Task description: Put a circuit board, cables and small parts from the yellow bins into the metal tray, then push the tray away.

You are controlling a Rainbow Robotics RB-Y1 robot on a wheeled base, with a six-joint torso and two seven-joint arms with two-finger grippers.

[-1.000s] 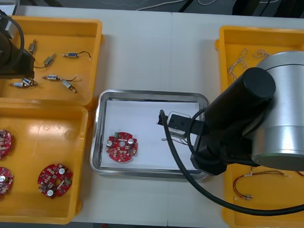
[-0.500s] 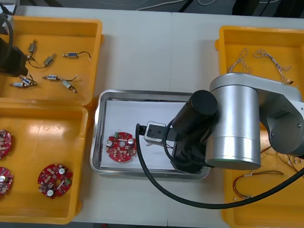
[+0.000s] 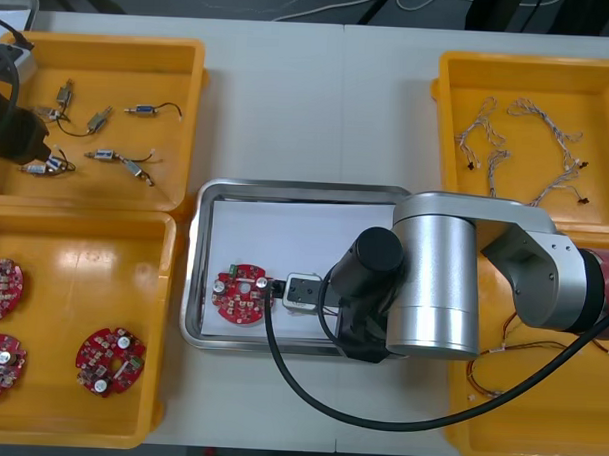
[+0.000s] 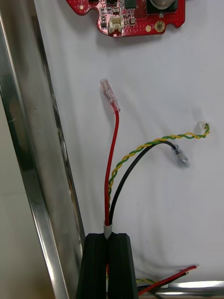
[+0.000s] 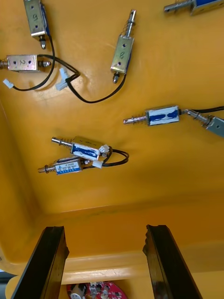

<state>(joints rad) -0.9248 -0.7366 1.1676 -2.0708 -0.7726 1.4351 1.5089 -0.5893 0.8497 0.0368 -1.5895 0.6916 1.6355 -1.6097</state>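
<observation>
Now circuit board point(image 4: 126, 11) lies just ahead of right claw point(image 4: 107, 240) clamped on cables point(image 4: 113, 145)

Metal tray point(image 3: 193, 274): I see a polished, mirror-bright rim; its floor is flat matt white, paper-like. Yellow bins point(image 3: 83, 270): smooth moulded plastic with a soft sheen. Small metal parts point(image 5: 121, 55): dull brushed metal bodies. Cables point(image 4: 113, 145): smooth plastic insulation, clear sleeves on the ends. Right arm point(image 3: 438, 283): satin brushed-metal housing on my front view. Left gripper point(image 5: 105, 229): fingers point(image 5: 46, 261) matt black, plastic by the look.
</observation>
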